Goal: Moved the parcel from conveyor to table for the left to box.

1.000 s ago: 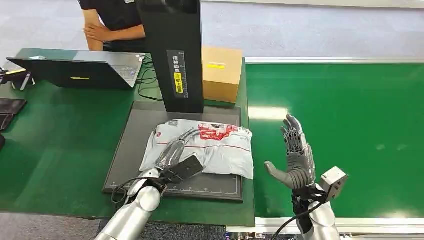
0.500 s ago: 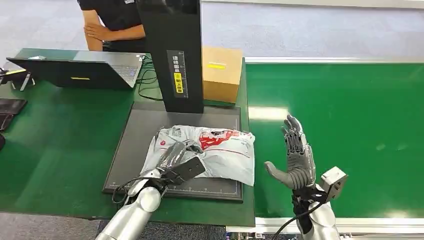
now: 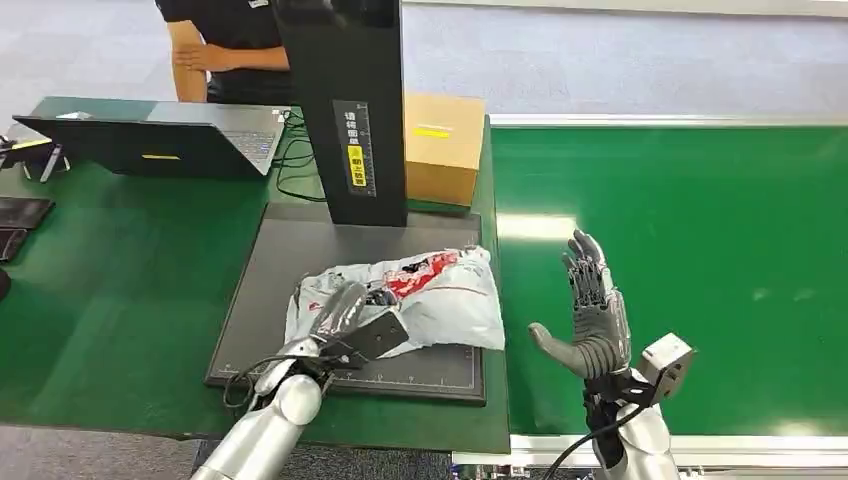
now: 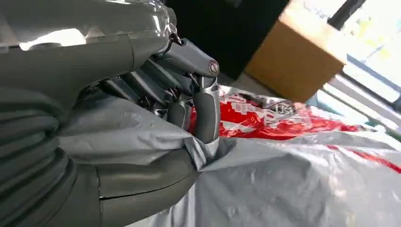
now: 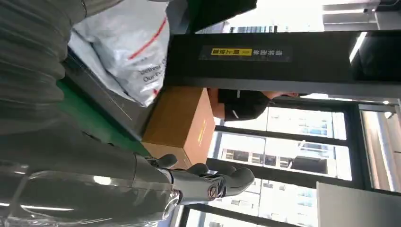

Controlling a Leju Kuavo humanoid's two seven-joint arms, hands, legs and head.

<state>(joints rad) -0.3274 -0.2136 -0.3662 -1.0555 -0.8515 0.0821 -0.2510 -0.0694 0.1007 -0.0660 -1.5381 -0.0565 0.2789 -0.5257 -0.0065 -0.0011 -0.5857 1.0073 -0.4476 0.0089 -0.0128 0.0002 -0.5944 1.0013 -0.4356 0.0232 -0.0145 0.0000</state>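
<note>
Head view: grey plastic mailer parcel with red print [image 3: 420, 295] lies crumpled on the dark grey cutting mat [image 3: 290, 255] on the green desk [image 3: 120, 290], in front of the black upright scanner column [image 3: 345, 110]. The left robot hand [image 3: 345, 315] grips the parcel's near left edge, fingers closed into the plastic. The right robot hand [image 3: 592, 310] is held upright over the green conveyor belt [image 3: 700, 250], fingers spread and holding nothing. A brown cardboard box [image 3: 443, 147] stands behind the column, a black laptop [image 3: 150, 140] sits to the left, and a person in a dark shirt [image 3: 225, 45] sits beyond it. Left wrist view: the thumb and dark fingers [image 4: 205, 106] pinch a fold of the grey plastic. Right wrist view: the open fingers [image 5: 222, 182] point toward the windows.
</note>
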